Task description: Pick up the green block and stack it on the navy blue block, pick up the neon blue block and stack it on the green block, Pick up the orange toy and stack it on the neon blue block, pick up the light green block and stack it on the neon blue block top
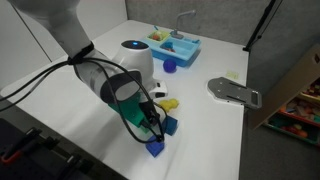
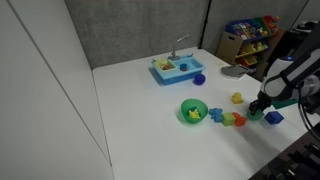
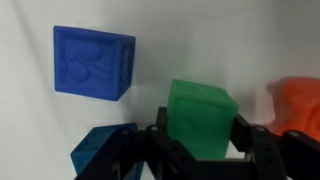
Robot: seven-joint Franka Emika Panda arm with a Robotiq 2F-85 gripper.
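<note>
Jaws sit either side of the green block [image 3: 200, 118], pads right up by its faces, but tbh can't tell if they're actually clamped on it or a hair apart. Block looks down on the white surface [image 3: 30, 130]. Orange toy [image 3: 300, 105] is just beside it. In an exterior view the navy blue block [image 1: 170, 125] and neon blue block [image 1: 155, 147] are close by, w/ a yellow toy [image 1: 170, 103] a bit further out.

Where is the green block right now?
In the wrist view, the green block sits low in the middle, between the two sides of the pincer. A blue block is up to its left and the orange toy is at the right edge.
</note>
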